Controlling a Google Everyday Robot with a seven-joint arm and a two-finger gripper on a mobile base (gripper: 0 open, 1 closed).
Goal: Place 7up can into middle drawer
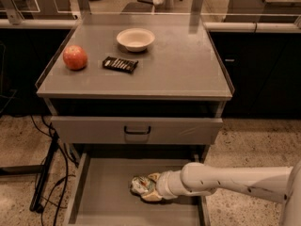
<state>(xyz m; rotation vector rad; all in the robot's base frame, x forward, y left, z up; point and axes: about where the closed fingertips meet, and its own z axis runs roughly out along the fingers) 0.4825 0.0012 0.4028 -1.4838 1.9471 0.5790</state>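
Note:
The 7up can (139,184), silvery-white, crumpled and marked with green, is inside the pulled-out middle drawer (101,199), low over its grey floor near the centre. My gripper (148,188) reaches in from the right on a white arm. Its cream fingers (151,197) are closed around the can's right end. I cannot tell whether the can touches the drawer floor.
A shut grey drawer front with a black handle (137,130) sits just above the open drawer. On the cabinet top are a red apple (75,57), a dark snack bar (120,64) and a white bowl (135,38). Cables (44,182) hang at the cabinet's left.

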